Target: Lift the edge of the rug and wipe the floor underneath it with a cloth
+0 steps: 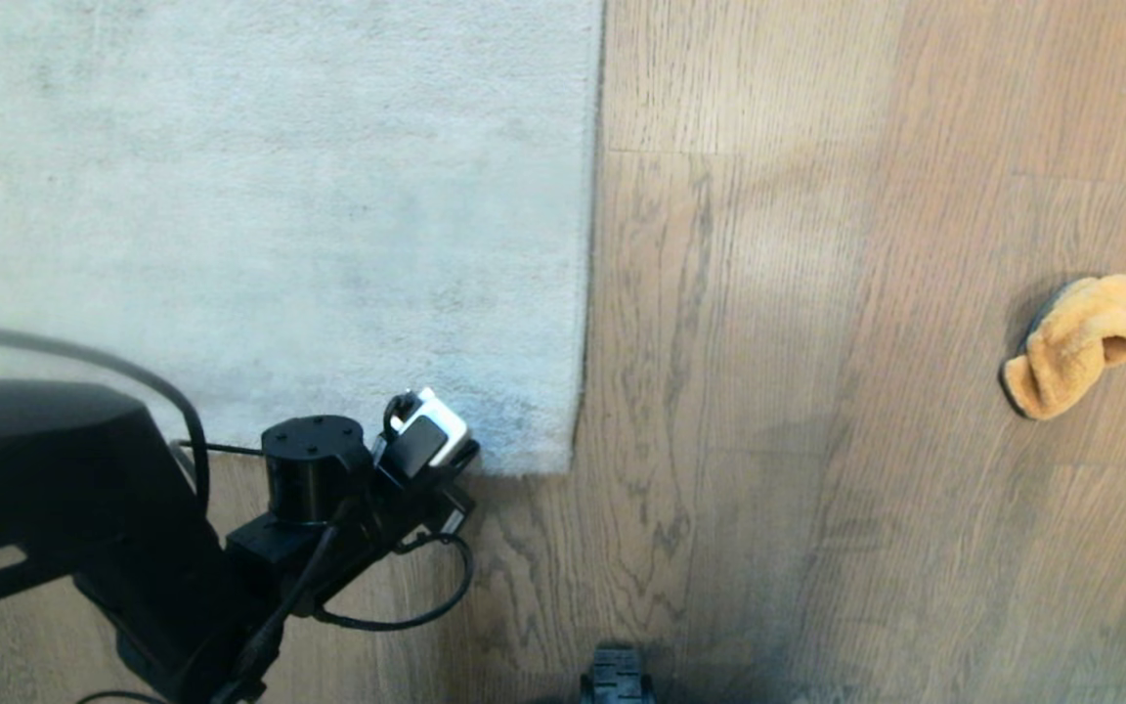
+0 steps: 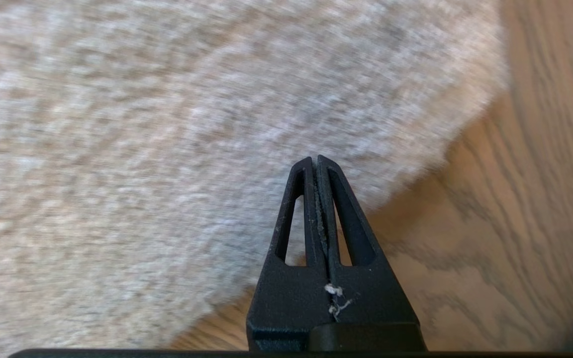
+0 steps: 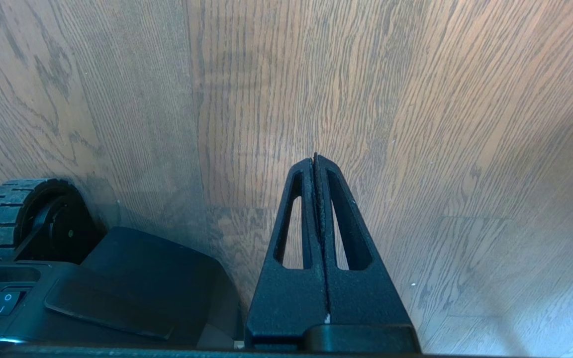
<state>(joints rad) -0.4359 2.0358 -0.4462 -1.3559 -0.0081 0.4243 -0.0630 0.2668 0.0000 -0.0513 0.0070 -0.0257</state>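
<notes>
Head view: the pale grey rug fills the upper left, flat on the brown floor; the orange cloth lies far right, untouched. The left arm reaches to the rug's bottom corner.

Left wrist view: the left gripper hovers over that corner, pressed closed and empty. It should open, then pinch the very edge.

Right wrist view: the right gripper, closed and empty, hangs above bare floor.

A home living space by its look; a pale grey short-pile rug lies flat on brown wood-grain plank flooring; an orange-tan plush terry cloth lies on the boards.
</notes>
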